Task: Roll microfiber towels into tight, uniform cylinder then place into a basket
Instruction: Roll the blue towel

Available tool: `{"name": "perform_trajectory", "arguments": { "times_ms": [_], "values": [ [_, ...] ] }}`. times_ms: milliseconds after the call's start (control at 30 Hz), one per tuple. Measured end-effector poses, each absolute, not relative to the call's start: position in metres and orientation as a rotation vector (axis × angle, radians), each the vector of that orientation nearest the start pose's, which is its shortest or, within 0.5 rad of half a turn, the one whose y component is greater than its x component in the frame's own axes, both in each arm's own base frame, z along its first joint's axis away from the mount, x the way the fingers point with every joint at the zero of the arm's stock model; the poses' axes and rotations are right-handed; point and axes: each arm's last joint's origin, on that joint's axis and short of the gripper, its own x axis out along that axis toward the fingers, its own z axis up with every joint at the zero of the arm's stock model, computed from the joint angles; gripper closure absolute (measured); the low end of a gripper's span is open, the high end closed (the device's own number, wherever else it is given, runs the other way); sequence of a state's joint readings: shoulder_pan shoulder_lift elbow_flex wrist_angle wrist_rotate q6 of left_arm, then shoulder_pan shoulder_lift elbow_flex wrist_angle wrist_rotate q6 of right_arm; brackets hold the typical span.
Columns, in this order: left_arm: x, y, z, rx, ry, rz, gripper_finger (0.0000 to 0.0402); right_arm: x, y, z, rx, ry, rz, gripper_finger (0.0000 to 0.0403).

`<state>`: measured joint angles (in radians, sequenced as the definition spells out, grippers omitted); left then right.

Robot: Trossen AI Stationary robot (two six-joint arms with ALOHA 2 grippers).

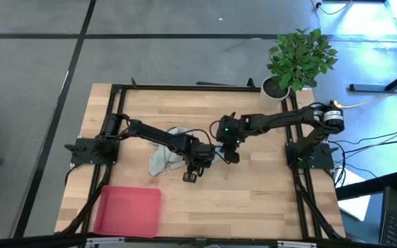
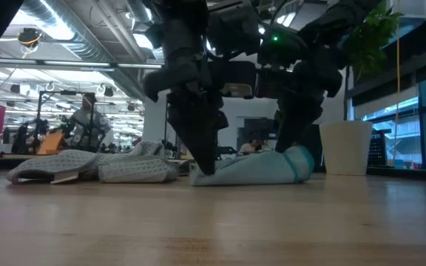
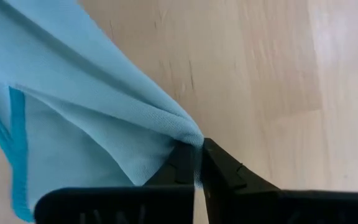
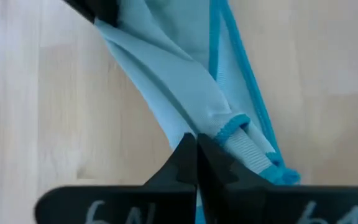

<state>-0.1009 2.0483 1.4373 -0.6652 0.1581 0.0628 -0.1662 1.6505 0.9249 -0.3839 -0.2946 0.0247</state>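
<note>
both grippers, left (image 3: 197, 163) and right (image 4: 196, 158), pinch the soft pale blue towel (image 2: 261, 168), not rolled yet; the flat pink-red plastic basket (image 1: 127, 211) has no towel in it.

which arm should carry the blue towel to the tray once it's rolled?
Left, probably. The left tool is shut on the blue towel and sits closer to the red tray at the table's front-left. The right tool grips the same towel from farther away.
</note>
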Motion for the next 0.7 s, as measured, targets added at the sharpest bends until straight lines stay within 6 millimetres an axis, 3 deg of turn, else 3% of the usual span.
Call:
{"name": "perform_trajectory", "arguments": {
  "times_ms": [233,700],
  "values": [
    [0.402,-0.048,0.159,-0.020,1.286,-0.314,0.0401,0.301,-0.039,0.176,0.312,1.019,0.268,0.0403],
    [0.401,-0.058,0.160,-0.014,1.284,-0.342,0.0401,0.306,-0.041,0.184,0.392,0.946,0.198,0.0403]
  ]
}}
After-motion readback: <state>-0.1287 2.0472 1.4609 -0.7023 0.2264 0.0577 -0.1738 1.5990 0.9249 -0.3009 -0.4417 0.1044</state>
